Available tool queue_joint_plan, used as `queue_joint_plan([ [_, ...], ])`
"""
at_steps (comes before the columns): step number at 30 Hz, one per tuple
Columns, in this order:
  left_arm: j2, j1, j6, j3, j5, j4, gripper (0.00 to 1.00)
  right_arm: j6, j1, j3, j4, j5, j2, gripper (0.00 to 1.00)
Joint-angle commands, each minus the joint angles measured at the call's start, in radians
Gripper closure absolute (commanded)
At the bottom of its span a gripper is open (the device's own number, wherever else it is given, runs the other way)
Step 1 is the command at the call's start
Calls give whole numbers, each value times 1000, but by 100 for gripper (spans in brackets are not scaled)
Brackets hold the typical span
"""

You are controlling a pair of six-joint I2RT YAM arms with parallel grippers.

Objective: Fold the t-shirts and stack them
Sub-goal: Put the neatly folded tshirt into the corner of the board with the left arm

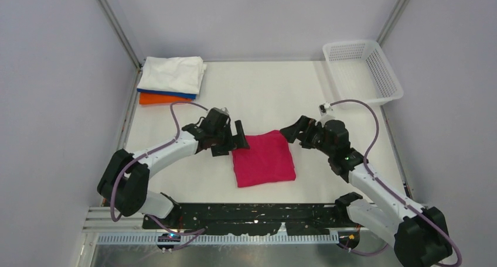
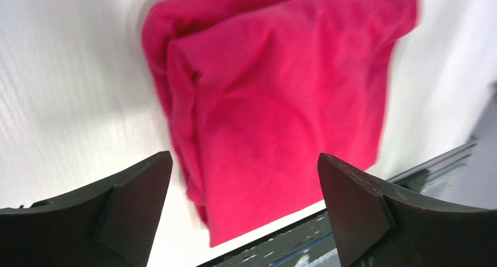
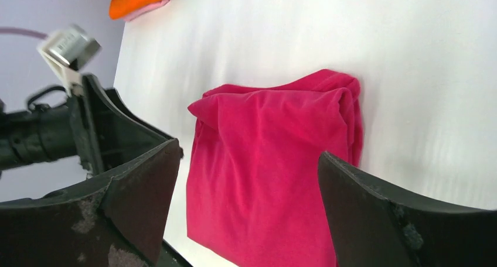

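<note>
The left claw (image 1: 230, 139) and right claw (image 1: 291, 132) both gape, released and holding nothing. Between them on the bench (image 1: 275, 91) lies the magenta-red t-shirt (image 1: 264, 159), probably flanked for lifting. It is folded into a rumpled rectangle with uneven edges. Well beyond the left claw sits the stack (image 1: 172, 79), white over blue over orange.

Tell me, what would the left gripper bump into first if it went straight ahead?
Most likely the folded magenta-red shirt. The open left gripper points at it, and the cloth lies straight ahead in its wrist view. How high it is above the table is hard to tell.
</note>
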Motion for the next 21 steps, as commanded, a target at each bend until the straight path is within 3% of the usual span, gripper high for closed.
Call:
queue_joint_plan([
  [1, 4, -26, 5, -74, -69, -26, 1, 4, -5, -42, -134, 155, -132, 5],
  [5, 57, -41, 14, -74, -82, 2, 7, -14, -9, -62, -207, 193, -211, 5],
  [10, 194, -69, 5, -19, -81, 36, 28, -28, -15, -69, -246, 213, -247, 4],
  [15, 324, -110, 6, 93, -106, -7, 57, -53, -22, -61, -276, 234, -255, 4],
  [17, 366, -118, 14, 172, -153, -80, 96, -60, -26, -62, -283, 237, -263, 5],
  [18, 381, -118, 29, 211, -195, -119, 100, -64, -28, -62, -284, 255, -266, 5],
  [21, 399, -125, 83, 316, -355, -250, 100, -87, -30, -68, -291, 294, -289, 5],
])
